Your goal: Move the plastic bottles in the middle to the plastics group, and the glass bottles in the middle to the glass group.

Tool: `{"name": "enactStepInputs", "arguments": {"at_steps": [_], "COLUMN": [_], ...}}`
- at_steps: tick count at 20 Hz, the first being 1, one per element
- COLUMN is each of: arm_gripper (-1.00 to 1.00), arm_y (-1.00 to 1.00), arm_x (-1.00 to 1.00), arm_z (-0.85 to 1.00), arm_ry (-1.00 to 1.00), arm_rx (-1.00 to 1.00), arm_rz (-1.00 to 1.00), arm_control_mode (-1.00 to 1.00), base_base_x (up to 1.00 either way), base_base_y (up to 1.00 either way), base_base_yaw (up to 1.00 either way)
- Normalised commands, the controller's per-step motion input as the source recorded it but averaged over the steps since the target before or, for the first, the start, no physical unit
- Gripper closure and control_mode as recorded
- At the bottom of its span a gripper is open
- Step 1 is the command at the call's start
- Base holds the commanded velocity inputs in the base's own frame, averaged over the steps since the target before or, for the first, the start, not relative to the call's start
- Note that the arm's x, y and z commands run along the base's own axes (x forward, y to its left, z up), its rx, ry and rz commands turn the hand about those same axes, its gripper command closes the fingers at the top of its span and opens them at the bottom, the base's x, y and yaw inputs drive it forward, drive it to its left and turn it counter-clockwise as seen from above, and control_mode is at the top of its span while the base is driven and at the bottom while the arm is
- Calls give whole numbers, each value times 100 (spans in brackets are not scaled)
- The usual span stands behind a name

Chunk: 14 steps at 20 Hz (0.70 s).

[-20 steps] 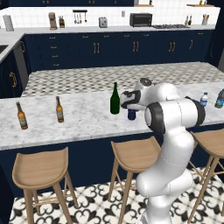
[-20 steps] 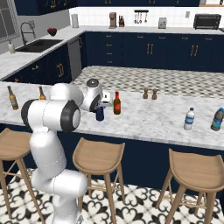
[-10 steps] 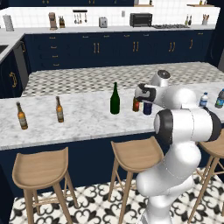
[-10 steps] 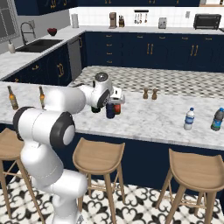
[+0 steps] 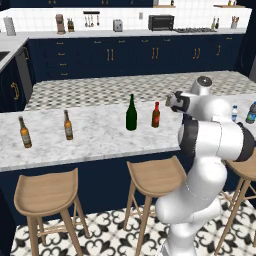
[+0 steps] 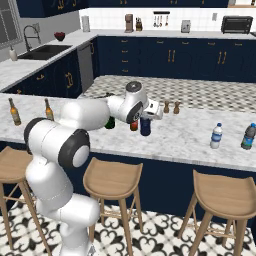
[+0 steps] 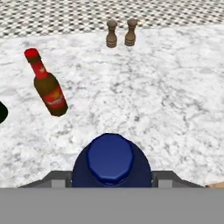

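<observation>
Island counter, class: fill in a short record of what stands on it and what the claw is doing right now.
claw: closed on the navy bottle
middle: green bottle, red-topped bottle
left end: two amber beer bottles
right end: clear water bottle, teal bottle
far edge: two wooden shakers

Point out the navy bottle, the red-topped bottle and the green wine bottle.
navy bottle (image 7: 110, 158), hand view, on its cap.
red-topped bottle (image 7: 49, 89), hand view, on its brown body.
green wine bottle (image 5: 131, 117), left base view, on its body.
</observation>
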Motion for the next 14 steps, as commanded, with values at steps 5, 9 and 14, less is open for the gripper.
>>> {"name": "enactStepInputs", "arguments": {"at_steps": [5,9,14], "arm_gripper": [100,100,100], "arm_y": [-60,-49,-51], "arm_x": [0,0,0], "arm_z": [0,0,0], "arm_ry": [0,0,0], "arm_rx": [0,0,0], "arm_rz": [-14,-12,-12], "arm_control_mode": [-100,-100,-100], "base_base_x": [0,0,0], "base_base_y": [0,0,0], "base_base_yaw": [0,0,0]}}
